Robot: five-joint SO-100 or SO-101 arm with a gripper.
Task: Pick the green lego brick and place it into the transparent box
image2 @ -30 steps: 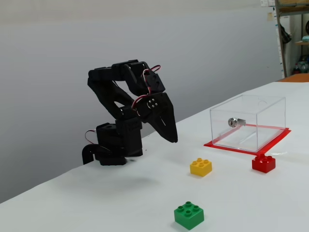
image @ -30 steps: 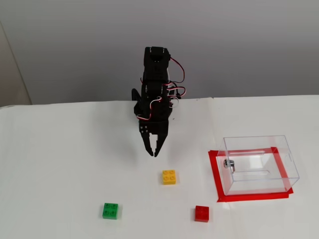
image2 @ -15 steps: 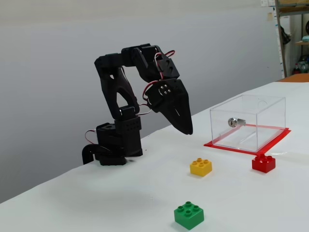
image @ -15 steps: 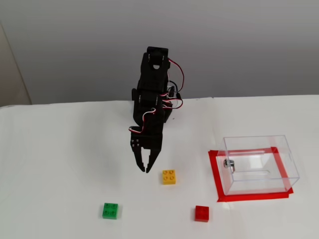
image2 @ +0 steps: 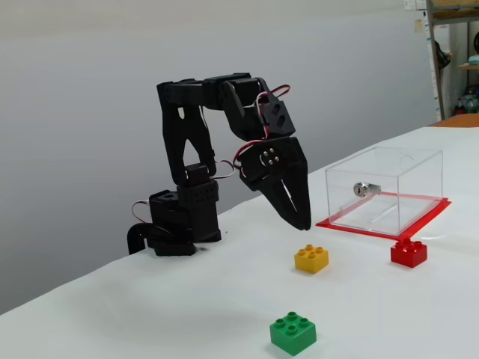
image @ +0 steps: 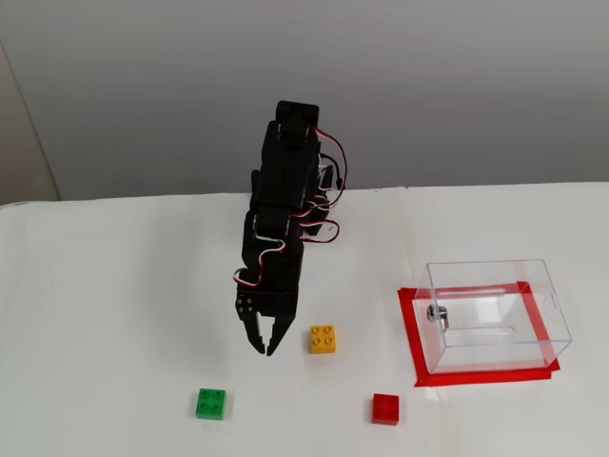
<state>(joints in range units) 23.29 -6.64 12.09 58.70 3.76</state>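
Now I hover the pincer (image: 264,348), nearly clenched and empty, far from the green lego brick (image: 211,403); next I must open it and descend forward-right.

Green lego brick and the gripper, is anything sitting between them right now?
No. In the first fixed view only bare white table separates the gripper from the green lego brick; the yellow brick sits off to the side.

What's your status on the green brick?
Gripper empty, jaws near closed, hovering above table. Green brick untouched on table, in front of gripper. Box empty on red tape. Yellow brick beside gripper, red brick clear of path.
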